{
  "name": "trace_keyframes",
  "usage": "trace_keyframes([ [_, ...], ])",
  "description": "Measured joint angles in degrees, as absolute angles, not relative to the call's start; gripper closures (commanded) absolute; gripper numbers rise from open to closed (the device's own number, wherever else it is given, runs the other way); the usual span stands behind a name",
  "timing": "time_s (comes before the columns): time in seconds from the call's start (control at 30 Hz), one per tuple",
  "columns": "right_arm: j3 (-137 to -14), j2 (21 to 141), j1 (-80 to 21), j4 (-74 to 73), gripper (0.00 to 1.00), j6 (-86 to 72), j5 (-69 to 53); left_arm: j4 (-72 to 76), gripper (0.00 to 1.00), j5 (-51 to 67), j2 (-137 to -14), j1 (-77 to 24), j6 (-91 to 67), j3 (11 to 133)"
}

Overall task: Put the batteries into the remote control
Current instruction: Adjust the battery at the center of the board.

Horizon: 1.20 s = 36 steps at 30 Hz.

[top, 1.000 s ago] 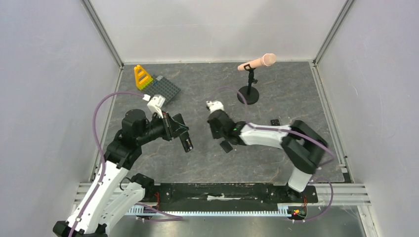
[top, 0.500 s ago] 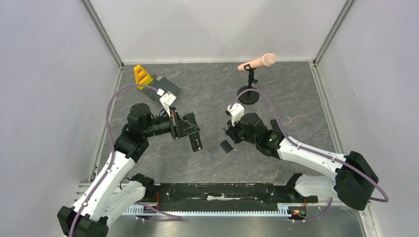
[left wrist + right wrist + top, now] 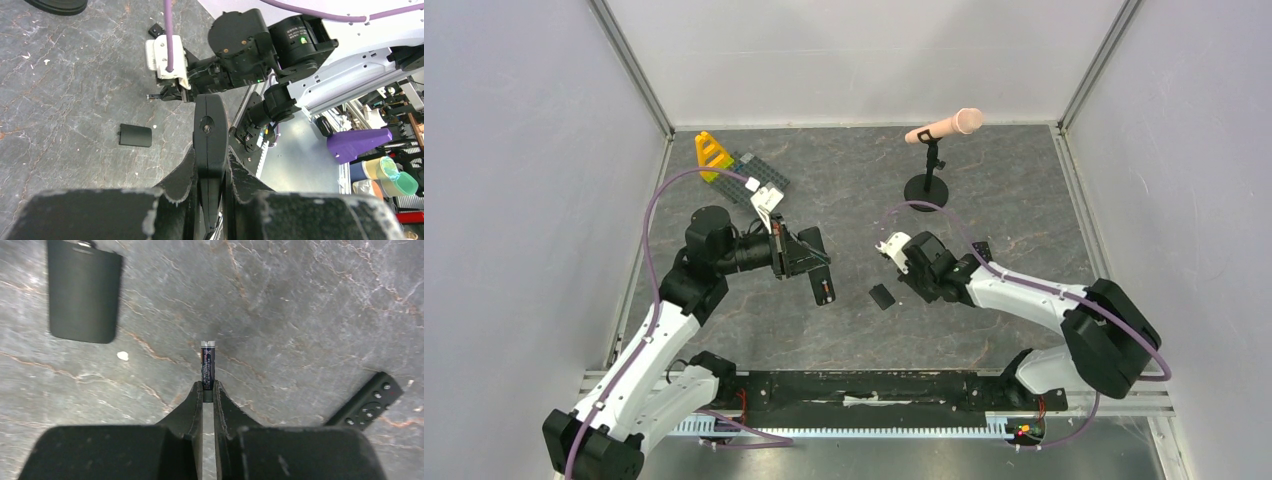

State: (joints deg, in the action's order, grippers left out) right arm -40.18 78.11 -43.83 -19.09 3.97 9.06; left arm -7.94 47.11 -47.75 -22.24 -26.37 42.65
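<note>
Remote control (image 3: 210, 135) was held clear of the tabletop (image 3: 300, 300) by the left gripper (image 3: 211, 156), whose jaws were clamped on its broad faces. It was positioned on the left-arm side of the detached cover (image 3: 84, 295), near it but not touching. It was judged to be presented that way so that its compartment could be reached by the other arm. Whether any cell was already seated in it could not be told, the opening being too small in the overhead view and turned away in the wrist view. On the opposite side of the cover, near it, the right gripper (image 3: 207, 388) was narrowed to a slit and pinched one end of a single dark battery (image 3: 207, 365). Most of the cell projected beyond the fingertips, silvery cap foremost, and such an end grip was judged to leave the body free to be slid into a slot. Whether the battery touched the tabletop or was carried just above it could not be told. The cover lay flat between the two arms, presumably set aside until closing. A buttoned remote (image 3: 367, 402) lay farther from the cover on the right-arm side, apart from the work. The step in hand was judged to be bringing the battery across to the remote control.
</note>
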Motion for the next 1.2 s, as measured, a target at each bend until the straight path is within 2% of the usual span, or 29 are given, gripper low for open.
trace_keyframes([
  [0.3,-45.78,82.96,-43.22,-24.4,0.84,12.93,9.61,-7.38,0.98,47.03,-46.76,-22.24,-26.39,42.33],
  [0.47,-46.13,84.53,-43.24,-26.72,0.71,14.41,8.82,-7.4,0.98,46.96,-45.91,-22.24,-26.39,41.78],
  [0.6,-47.11,84.51,-43.24,-28.36,0.55,12.91,9.04,-7.51,0.98,46.61,-45.71,-22.24,-26.39,41.74],
  [0.67,-48.27,84.53,-43.22,-28.95,0.51,11.31,9.34,-7.66,0.98,46.3,-45.69,-22.24,-26.37,41.71],
  [0.9,-50.43,83.53,-42.0,-28.71,0.52,-5.52,12.78,-10.85,0.98,41.93,-45.65,-22.26,-26.33,41.71],
  [1.2,-40.23,76.75,-36.93,-23.94,0.55,-48.25,13.28,-11.79,0.98,35.09,-45.5,-22.24,-26.35,40.71],
])
